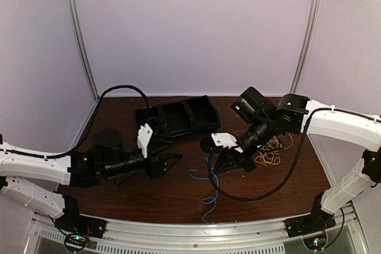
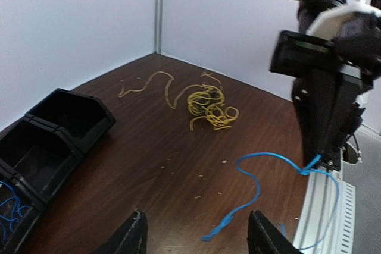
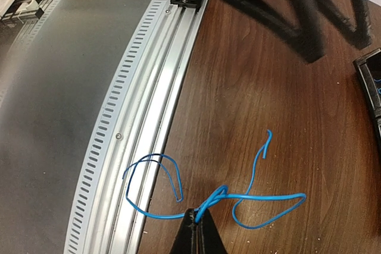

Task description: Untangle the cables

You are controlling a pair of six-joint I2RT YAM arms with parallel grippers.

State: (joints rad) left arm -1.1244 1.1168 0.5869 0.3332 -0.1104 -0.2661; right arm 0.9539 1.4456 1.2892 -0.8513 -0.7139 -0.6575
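Here, I am looking at a dark wooden table (image 1: 149, 197) with both arms reaching in towards its middle. My right gripper (image 3: 196, 230) is pinched closed on the blue cable (image 3: 256, 197), gripping it where the wire crosses over itself. From that grip, one loop spreads over the wood. Another hangs past the table's near edge, above the slotted aluminium rail (image 3: 149, 105). My left gripper (image 2: 196, 239) has its jaws spread apart with nothing between them. It sits well above the table, facing the right gripper across bare wood, and does not touch the blue cable. The yellow cables (image 2: 208, 108) lie in a tangled bundle farther back, near the right-hand wall and well apart from the blue one. A thin, paler strand trails beside them. A row of black bins (image 1: 178, 117) stands at the back of the table, just behind the left gripper. One compartment holds some more blue wire (image 2: 9, 206). A thick black arm cable (image 1: 262, 193) sags in a wide loop across the table under the right arm, passing close to the blue cable.
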